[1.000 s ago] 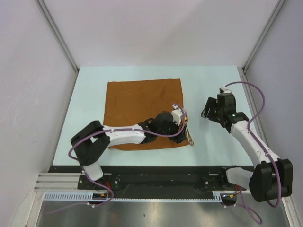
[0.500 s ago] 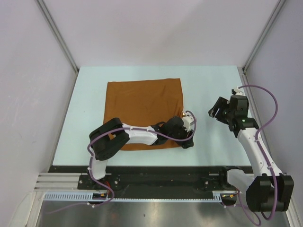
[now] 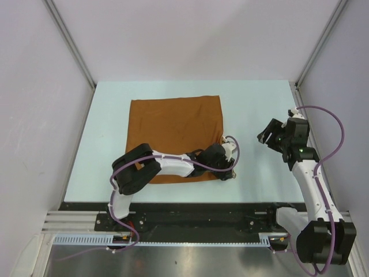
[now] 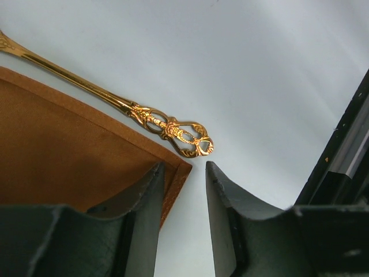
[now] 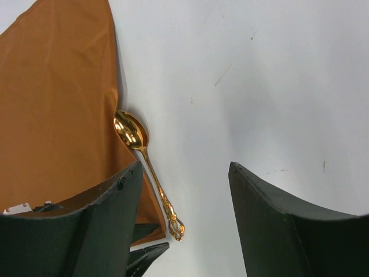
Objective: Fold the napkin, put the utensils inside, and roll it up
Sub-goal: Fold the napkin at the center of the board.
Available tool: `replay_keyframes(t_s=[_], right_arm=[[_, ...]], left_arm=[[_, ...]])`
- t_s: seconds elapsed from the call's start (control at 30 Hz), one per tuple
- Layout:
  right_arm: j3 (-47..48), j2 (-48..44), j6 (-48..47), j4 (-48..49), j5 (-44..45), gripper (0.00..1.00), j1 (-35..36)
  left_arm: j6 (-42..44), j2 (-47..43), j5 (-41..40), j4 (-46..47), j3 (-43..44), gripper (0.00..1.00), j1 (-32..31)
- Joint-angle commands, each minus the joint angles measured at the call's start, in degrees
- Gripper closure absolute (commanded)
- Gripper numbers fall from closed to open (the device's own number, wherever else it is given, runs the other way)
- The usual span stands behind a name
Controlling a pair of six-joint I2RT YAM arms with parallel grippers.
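**Napkin job just getting started**

Fingers of the left pincer (image 4: 183, 167) sit low at the near right corner of the napkin (image 3: 173, 124). One finger is over the cloth and the other is over the bare table (image 3: 259, 104). The tip of the corner lies in the gap between them. The gap is small, but the fingers are not squeezing the cloth and hold nothing. It looks like the pincer is getting ready to pinch that corner so it can fold the napkin.

Just past the fingers lies the gold spoon (image 5: 131, 133). It runs along the right edge of the napkin, with its fancy handle end near the same corner. It is so close to the cloth that it may be touching the edge. It is on the table, not inside the napkin.

The rust-orange napkin is spread out flat in one big square in the middle of the table. No side is folded over and no part is rolled.

The right pincer (image 5: 184, 167) hangs in the air over the bare table, well to the right of the spoon. Its fingers are wide apart and it holds nothing.

So none of the three steps is done. The fold comes first, and it has not begun. After that the spoon must go on the cloth, and last comes the rolling.
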Motion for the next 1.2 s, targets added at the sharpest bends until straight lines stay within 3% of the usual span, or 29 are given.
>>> replay_keyframes(t_s=[0.0,0.27,0.63,0.87,1.17], right_arm=[[-0.3,-1.9,-1.0,0.4,-1.4,0.33,-0.6],[-0.1,-3.2,-1.4,0.4,-1.9,0.33,-1.3],[0.1,-4.6,-1.6,0.5,-2.9,0.33,-2.4],[0.0,-5.3,-1.8,0.5,-3.2,0.33,-3.0],[-0.9,-4.8,-1.8,1.7,-4.4,0.32,-3.4]], left_arm=[[-1.7,1.6,-3.5,-3.2,2.6,0.60,-1.1],[-2.3,3.4,-8.4,-7.7,4.8,0.57,-2.7],[-6.4,5.7,-17.9,-17.3,8.0,0.72,-3.9],[-6.4,5.8,-17.1,-16.9,7.9,1.00,-3.9],[-3.6,-9.0,-12.7,-7.0,-2.2,1.00,-3.9]])
